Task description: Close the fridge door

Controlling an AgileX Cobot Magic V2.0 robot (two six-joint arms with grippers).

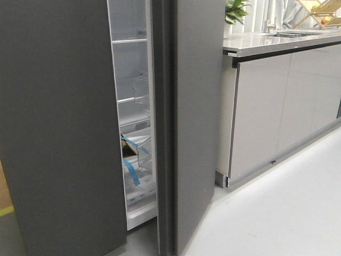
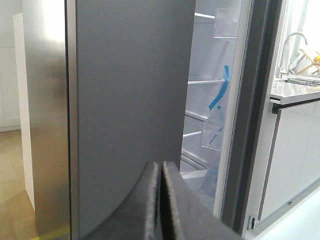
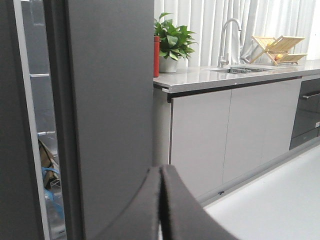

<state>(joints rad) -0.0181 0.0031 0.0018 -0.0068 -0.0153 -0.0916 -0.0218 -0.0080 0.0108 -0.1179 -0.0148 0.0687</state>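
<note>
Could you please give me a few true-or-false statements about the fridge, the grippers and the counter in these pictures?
1. The fridge door is fully shut. False: it stands ajar, with shelves visible in the gap.
2. The left gripper has its fingers pressed together. True.
3. The right gripper grips the door's edge. False: it is shut on nothing, short of the door.
4. A plant stands on the counter beside the fridge. True.
5. Blue tape shows inside the fridge. True.
</note>
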